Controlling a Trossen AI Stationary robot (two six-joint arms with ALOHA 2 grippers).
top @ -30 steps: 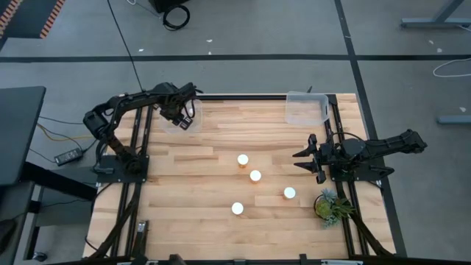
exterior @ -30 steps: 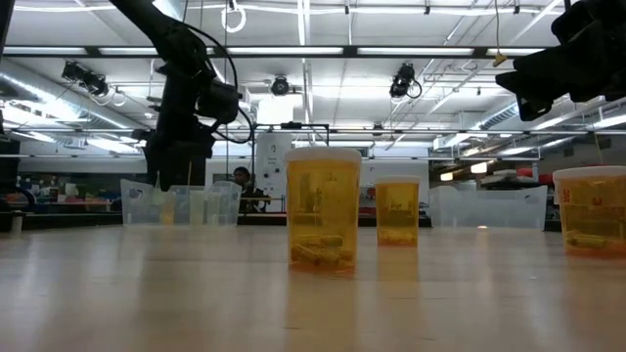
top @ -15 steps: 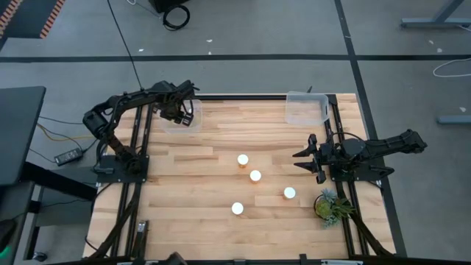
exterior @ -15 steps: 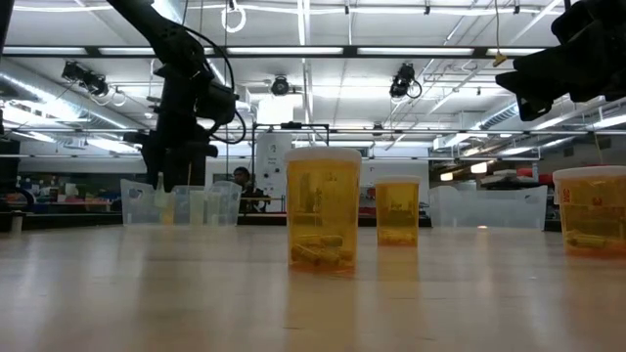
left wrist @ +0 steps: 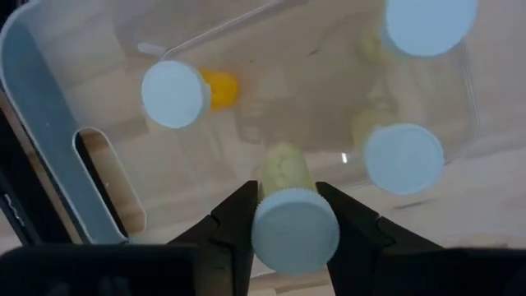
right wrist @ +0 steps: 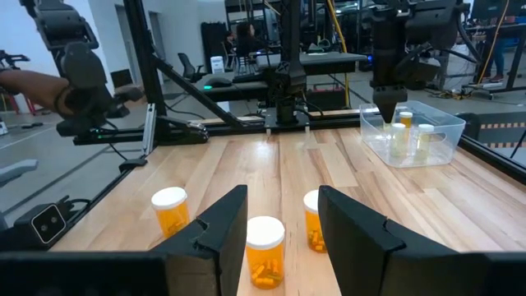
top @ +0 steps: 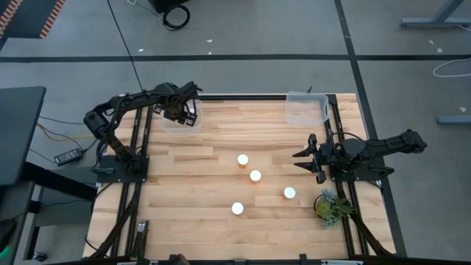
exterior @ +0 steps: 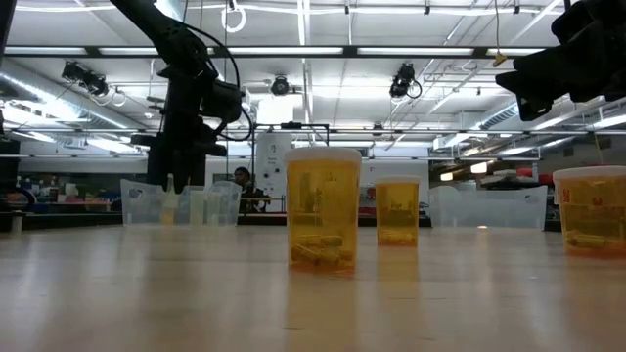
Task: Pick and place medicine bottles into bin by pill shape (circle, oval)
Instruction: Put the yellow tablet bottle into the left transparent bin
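Note:
My left gripper point(top: 182, 111) hangs over the clear left bin point(top: 171, 124) at the table's far left and is shut on a white-capped amber bottle point(left wrist: 289, 215). Three more bottles stand in that bin, with caps showing in the left wrist view point(left wrist: 174, 93) point(left wrist: 429, 25) point(left wrist: 403, 158). Several bottles stand upright on their bases mid-table point(top: 243, 160) point(top: 255, 176) point(top: 290, 193) point(top: 237, 208). My right gripper point(top: 307, 159) is open and empty at the table's right, above the wood; the nearest bottles point(right wrist: 265, 251) stand ahead of it. My left gripper pinches the bottle at the sides of its white cap point(left wrist: 261, 234) between its two fingers point(left wrist: 238, 222). The fingers come from above, pointing down. The bottle hangs upright below them, its amber body point(left wrist: 283, 168) toward the bin's floor.
A second clear bin point(top: 305, 108) stands at the far right corner. A small green plant point(top: 331, 205) stands near the right edge, close to my right arm. Bare wood lies between the bins and in front of the bottles. A person shows far behind the table point(exterior: 241, 182).
My left gripper has shifted a little over the left bin, staying shut on the bottle.

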